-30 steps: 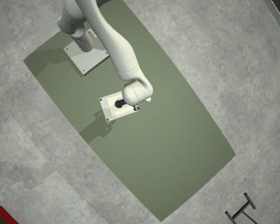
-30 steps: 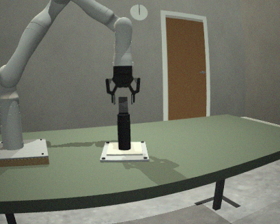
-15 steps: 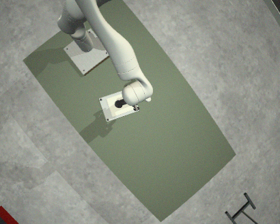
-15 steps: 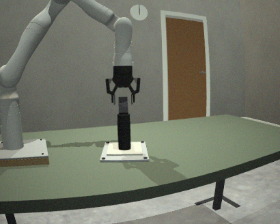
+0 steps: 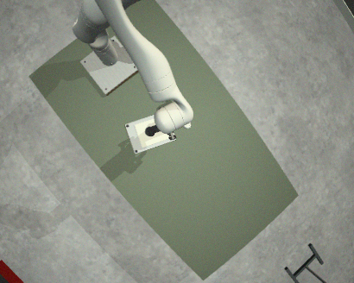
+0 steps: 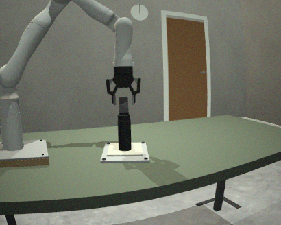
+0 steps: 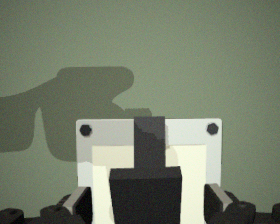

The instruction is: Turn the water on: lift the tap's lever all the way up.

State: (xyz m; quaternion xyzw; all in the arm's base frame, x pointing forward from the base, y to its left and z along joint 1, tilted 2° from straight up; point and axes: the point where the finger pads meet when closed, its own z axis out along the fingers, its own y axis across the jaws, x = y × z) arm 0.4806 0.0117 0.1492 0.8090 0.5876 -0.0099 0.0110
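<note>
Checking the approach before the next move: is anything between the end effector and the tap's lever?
Nothing visible. The open end effector hangs directly above the tap, its fingers apart on either side of the upright lever. Only the tap's base plate sits nearby, on the table.

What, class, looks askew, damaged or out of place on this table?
Nothing stands out. The tap stands upright on its plate, which lies flat on the table. The lever points straight up, and the open hand hangs around its top without gripping it.
</note>
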